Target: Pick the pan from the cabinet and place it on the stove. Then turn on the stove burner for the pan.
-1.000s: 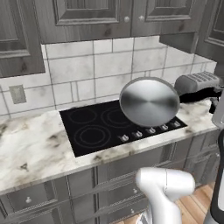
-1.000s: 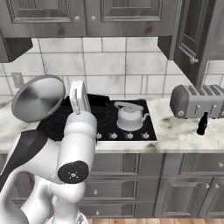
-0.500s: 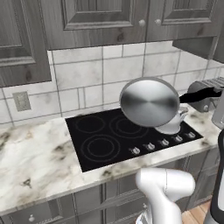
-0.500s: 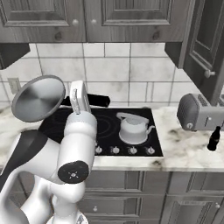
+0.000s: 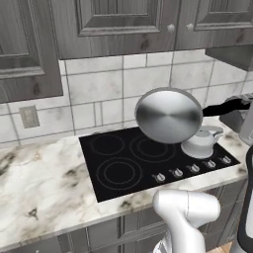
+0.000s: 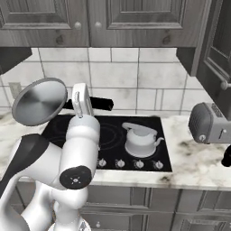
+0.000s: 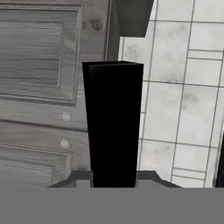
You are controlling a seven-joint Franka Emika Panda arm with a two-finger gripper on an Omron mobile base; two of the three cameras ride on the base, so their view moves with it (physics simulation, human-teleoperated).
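2 dark finger tips of the gripper (image 7: pixel 113 181) sit clamped on the black handle (image 7: pixel 113 124) of the pan (image 5: pixel 169 115), which runs up the middle of the hand view. Seen from the left base view, the pan hangs in the air right of centre, tilted on edge so its shiny underside faces the camera, above the right half of the stove (image 5: pixel 126 163). Its handle points toward the right edge of that frame. From the right base view, the pan (image 6: pixel 39 101) shows at centre left, beside the white arm (image 6: pixel 74 149). A silver-white kettle (image 6: pixel 140 140) stands on the right part of the stove (image 6: pixel 113 135), near the knob row (image 6: pixel 128 163). Across the top of the frame runs the cabinet (image 6: pixel 135 20), both doors closed. A toaster (image 6: pixel 210 122) rests on the counter (image 6: pixel 194 164) at the right.
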